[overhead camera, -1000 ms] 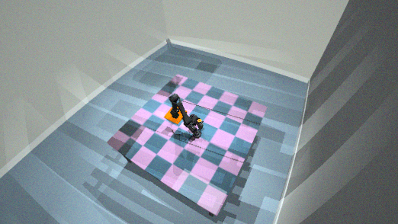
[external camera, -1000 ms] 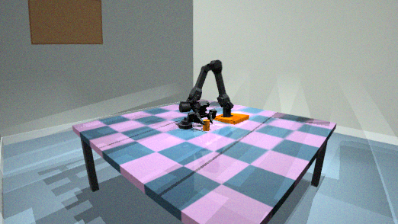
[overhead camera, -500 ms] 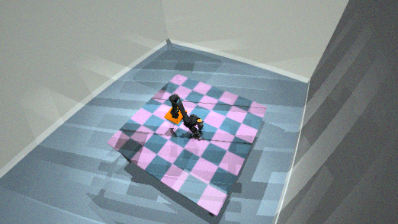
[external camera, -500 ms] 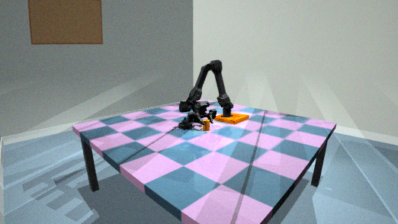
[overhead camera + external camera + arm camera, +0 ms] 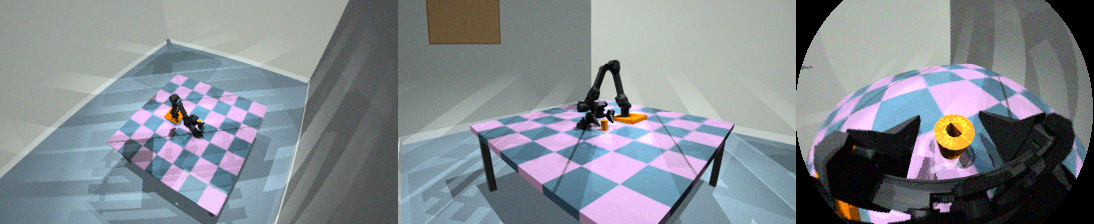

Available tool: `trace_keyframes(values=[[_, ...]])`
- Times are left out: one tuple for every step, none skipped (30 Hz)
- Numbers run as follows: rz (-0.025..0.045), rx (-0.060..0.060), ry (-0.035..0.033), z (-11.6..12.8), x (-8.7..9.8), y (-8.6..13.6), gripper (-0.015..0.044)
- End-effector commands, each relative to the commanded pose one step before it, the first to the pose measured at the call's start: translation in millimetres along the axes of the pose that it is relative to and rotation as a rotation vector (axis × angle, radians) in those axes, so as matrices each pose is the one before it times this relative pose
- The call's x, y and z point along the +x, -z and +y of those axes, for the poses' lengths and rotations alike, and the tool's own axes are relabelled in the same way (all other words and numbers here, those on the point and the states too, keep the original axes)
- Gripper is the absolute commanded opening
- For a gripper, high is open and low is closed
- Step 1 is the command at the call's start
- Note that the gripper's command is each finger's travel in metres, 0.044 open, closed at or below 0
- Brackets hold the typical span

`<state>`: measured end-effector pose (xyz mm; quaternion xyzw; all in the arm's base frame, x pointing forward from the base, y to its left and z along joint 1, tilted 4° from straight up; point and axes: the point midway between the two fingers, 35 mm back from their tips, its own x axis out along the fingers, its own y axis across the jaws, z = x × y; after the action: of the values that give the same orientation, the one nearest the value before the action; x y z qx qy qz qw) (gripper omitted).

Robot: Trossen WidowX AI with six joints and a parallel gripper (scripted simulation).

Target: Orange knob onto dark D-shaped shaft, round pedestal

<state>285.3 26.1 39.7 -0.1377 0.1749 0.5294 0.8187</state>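
The orange knob point(image 5: 200, 120) point(image 5: 604, 125) point(image 5: 954, 132) stands upright on the table, hole up. In the wrist view it shows between the two fingertips, with a gap on each side. My gripper point(image 5: 604, 120) point(image 5: 950, 115) is open and holds nothing; it is low over the table at the knob. The dark round pedestal point(image 5: 198, 135) point(image 5: 582, 124) is beside the knob, to its left in the exterior view, and merges with the dark gripper parts. Its shaft cannot be made out, and the pedestal does not show in the wrist view.
The arm stands on an orange base plate point(image 5: 168, 116) point(image 5: 639, 119) behind the knob. The table point(image 5: 171, 149) point(image 5: 611, 165) has a pink and blue checkered top with dark legs. Light streaks and shadows cross it.
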Motion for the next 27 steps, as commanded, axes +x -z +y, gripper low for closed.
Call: trace_keyframes(values=[[0.00287, 0.0066, -0.00099, -0.20, -1.45, -3.87, 0.0440], [0.00487, 0.0070, -0.00132, -0.09, -1.99, -4.95, 0.0440], [0.00444, 0.0062, -0.00109, -0.21, -3.10, -7.55, 0.0440], [0.00224, 0.0029, -0.00041, -0.26, -4.41, -10.59, 0.0440], [-0.00006, -0.0005, 0.00022, 0.12, -5.50, -13.05, 0.0440], [-0.00458, -0.0071, 0.00130, 0.14, -5.13, -12.13, 0.0440], [-0.00449, -0.0068, 0.00120, 0.40, -4.07, -9.69, 0.0440], [-0.00321, -0.0048, 0.00083, 0.51, -2.91, -6.97, 0.0440], [-0.00193, -0.0029, 0.00049, 0.40, -1.74, -4.20, 0.0440], [-0.00064, -0.0010, 0.00016, 0.15, -0.58, -1.40, 0.0440], [0.00000, 0.0000, 0.00000, 0.00, 0.00, 0.00, 0.0440], [0.00000, 0.0000, 0.00000, 0.00, 0.00, 0.00, 0.0440], [0.01611, 0.0047, -0.00601, 0.05, 1.07, 0.38, 0.0440], [0.04862, 0.0135, -0.01715, 0.20, 3.02, 1.06, 0.0440], [0.08188, 0.0202, -0.02553, 0.44, 4.39, 1.39, 0.0440], [0.10021, 0.0207, -0.02542, 0.65, 4.19, 1.06, 0.0440], [0.10110, 0.0167, -0.01901, 0.75, 2.87, 0.46, 0.0440], [0.10154, 0.0130, -0.01221, 0.82, 1.47, 0.02, 0.0440], [0.10150, 0.0096, -0.00507, 0.84, 0.01, -0.27, 0.0440], [0.10093, 0.0065, 0.00236, 0.79, -1.50, -0.41, 0.0440], [0.09982, 0.0037, 0.00999, 0.67, -3.03, -0.40, 0.0440], [0.09816, 0.0013, 0.01778, 0.45, -4.56, -0.25, 0.0440], [0.09591, -0.0007, 0.02563, 0.12, -6.07, 0.03, 0.0440], [0.09312, -0.0024, 0.03349, -0.33, -7.54, 0.43, 0.0440], [0.07447, -0.0029, 0.03357, -0.73, -7.29, 0.78, 0.0440], [0.04346, -0.0020, 0.02267, -0.70, -4.80, 0.73, 0.0440], [0.01427, -0.0007, 0.00797, -0.29, -1.66, 0.30, 0.0440]])
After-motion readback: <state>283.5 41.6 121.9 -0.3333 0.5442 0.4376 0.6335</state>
